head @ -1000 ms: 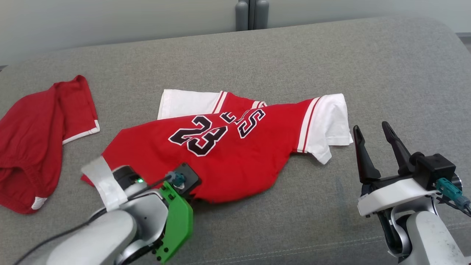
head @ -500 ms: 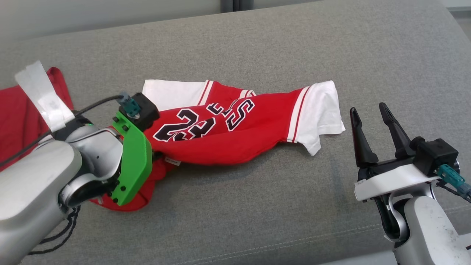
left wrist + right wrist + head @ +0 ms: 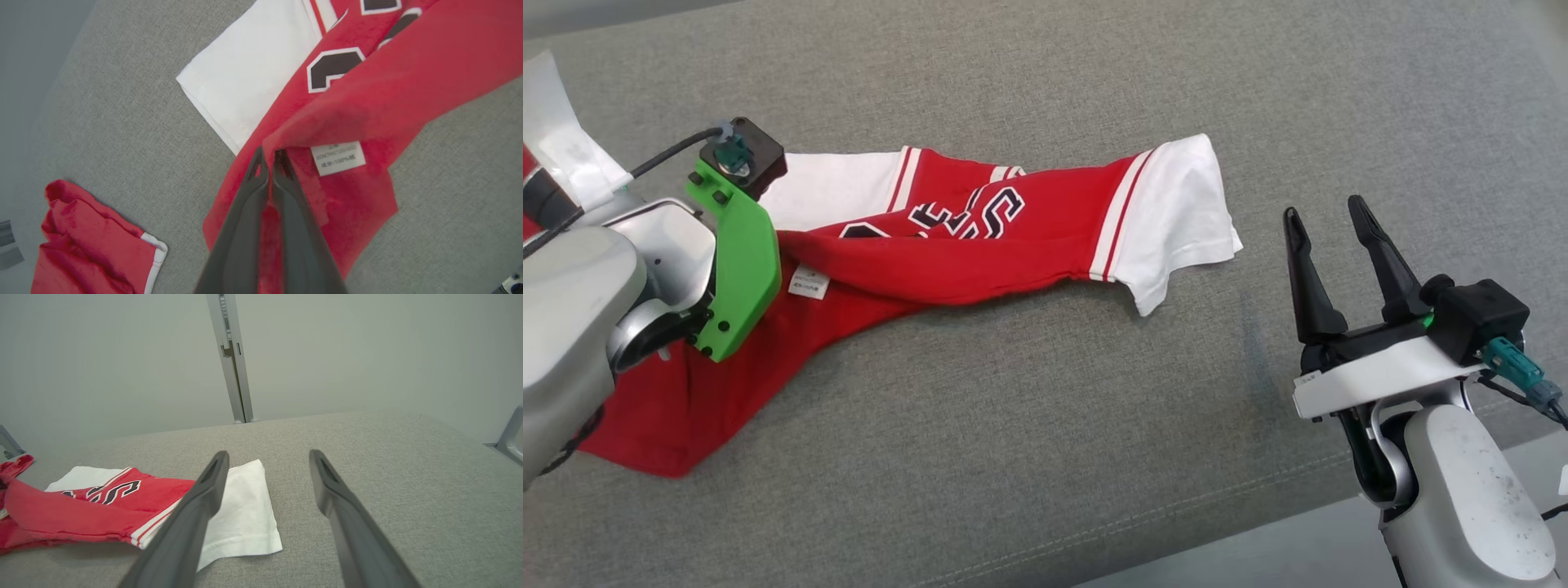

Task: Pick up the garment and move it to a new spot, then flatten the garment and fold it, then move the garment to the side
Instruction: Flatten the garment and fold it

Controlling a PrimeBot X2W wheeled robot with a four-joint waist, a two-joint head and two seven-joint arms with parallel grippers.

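The jersey point(image 3: 1021, 253) has bunched leftward, hem pinched by the left gripper point(image 3: 269, 157).

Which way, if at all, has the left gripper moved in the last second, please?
Yes. Against the white sleeve lying on the couch, the left gripper has gone forward and to the robot's left, dragging the hem of the jersey with it.

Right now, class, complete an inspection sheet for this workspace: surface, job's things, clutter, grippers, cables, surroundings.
Surface: grey fabric cushion, seam stitched near its front edge.
Job's things: red jersey with white sleeves, bunched, stretched toward the grip; care label showing.
Clutter: second red garment, crumpled beside it.
Grippers: left gripper shut on the jersey; right gripper open, apart from cloth.
Cables: black cable at left wrist.
Surroundings: pale wall, grey upright post.
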